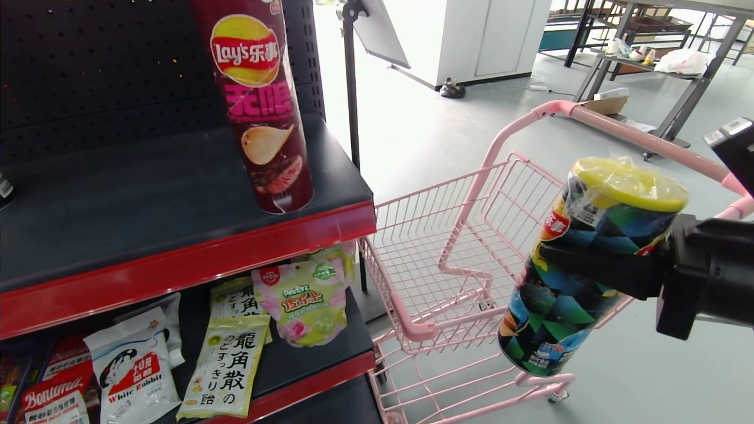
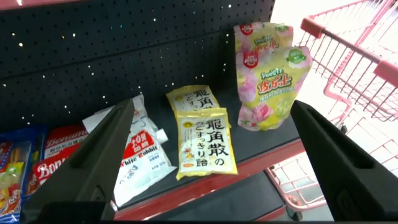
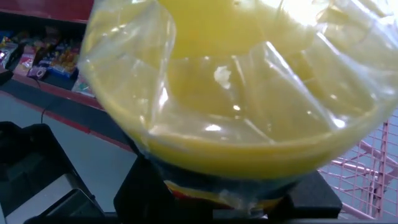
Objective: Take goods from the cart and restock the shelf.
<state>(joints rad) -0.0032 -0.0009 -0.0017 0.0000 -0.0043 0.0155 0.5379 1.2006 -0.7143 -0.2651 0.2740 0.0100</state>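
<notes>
the step in hand looks like the carry from cart to shelf. the right gripper (image 1: 595, 259) is clamped across the upper body of a tall crisp can (image 1: 548, 318), which hangs in the air at the right, out of the pink cart (image 1: 624, 132) and in front of its basket. the can tilts, its yellow lid (image 1: 630, 182) leaning up and to the right under loose clear film. the right wrist view sits so close under that lid (image 3: 236, 93) that the grip itself is hard to judge there, but from the head view it seems firm.

the left gripper (image 2: 213, 106) hovers near the lower shelf with its fingers wide apart and nothing between them.

the next move probably calls for swinging the can left to the upper shelf (image 1: 147, 194), bringing it upright, lifting its base over the red front lip and setting it on the bare dark board beside the crimson can (image 1: 265, 106) standing there, near but not touching it.

as for labels, the held can wears a pattern of blue, green and black facets with a small red tag near the top. the crimson can shows a round yellow emblem with a red band, large pink characters and a pictured crisp. on the lower shelf lie a green and pink flowered pouch (image 1: 306, 300), yellow packets with black characters (image 1: 227, 365) and a white bag with a red and black figure (image 1: 138, 365).
</notes>
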